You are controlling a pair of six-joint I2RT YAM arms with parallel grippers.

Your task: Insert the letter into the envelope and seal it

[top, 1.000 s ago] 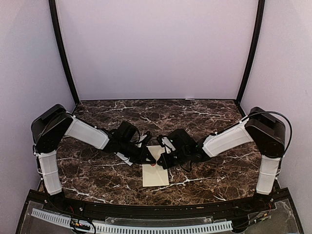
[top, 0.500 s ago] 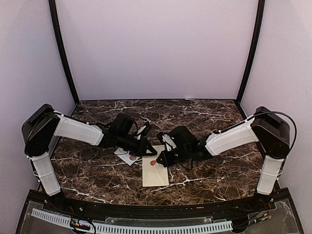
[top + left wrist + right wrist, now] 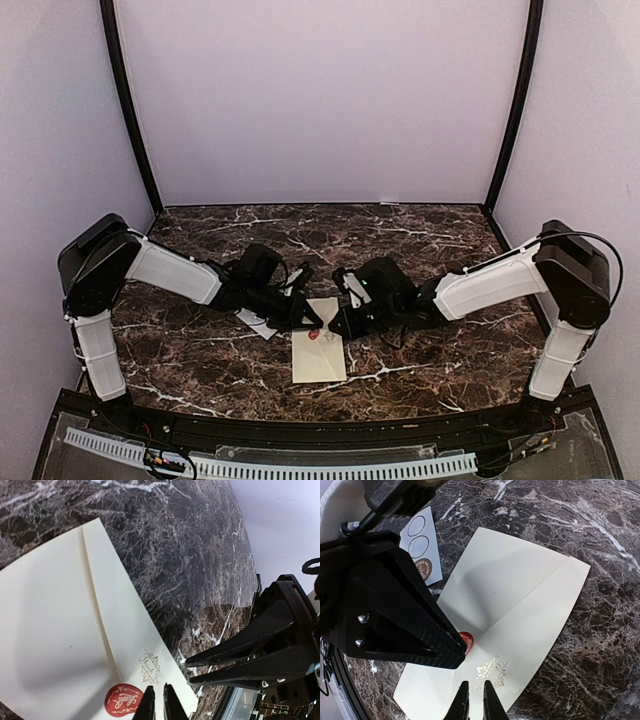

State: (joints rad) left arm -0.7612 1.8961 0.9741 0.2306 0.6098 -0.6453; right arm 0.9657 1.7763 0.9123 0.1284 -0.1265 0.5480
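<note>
Left gripper (image 3: 155, 701): fingers nearly together, holding nothing, the tip at the edge of the red seal (image 3: 122, 700); whether it presses on it I cannot tell. Right gripper (image 3: 475, 689): also almost closed and empty, hovering over the gold lettering just right of the seal, so the left arm is the nearer of the 2.

The seal sits at the flap's point on the cream envelope (image 3: 320, 362), whose long axis runs from the far side toward the near edge of the table. A sticker sheet (image 3: 422, 555) lies left of the seal. The letter is not visible; judging by the closed flap, it is inside.

0.5 s ago the right tip stood closest to the seal and the left tip farther behind it; now the left has moved in and the right has backed off.
</note>
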